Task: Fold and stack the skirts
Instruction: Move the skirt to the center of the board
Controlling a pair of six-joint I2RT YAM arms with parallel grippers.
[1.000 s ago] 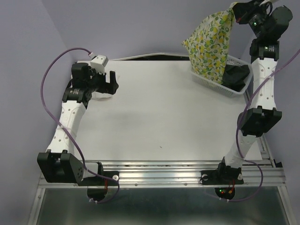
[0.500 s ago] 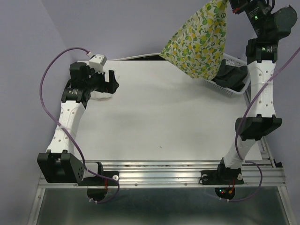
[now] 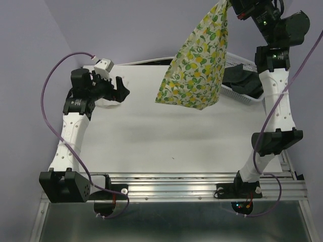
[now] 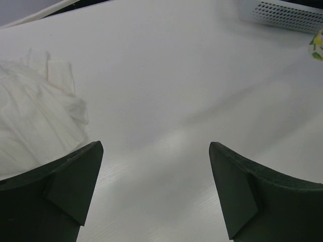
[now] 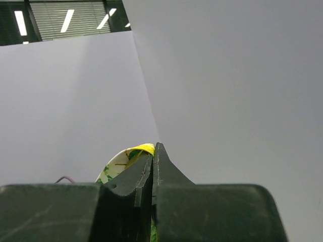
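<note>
Lemon skirt [image 3: 194, 70] swung leftward off basket [image 3: 237, 63], right gripper [image 5: 153, 151] clamped

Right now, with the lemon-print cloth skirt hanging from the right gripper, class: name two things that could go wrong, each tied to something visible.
1. The shut right gripper pinches only a small edge of the yellow-and-green lemon-print cloth skirt; it may slip out and drop in a heap.
2. The skirt hangs bunched near the white plastic mesh basket; lowered carelessly, it might land creased or catch the rim.
</note>
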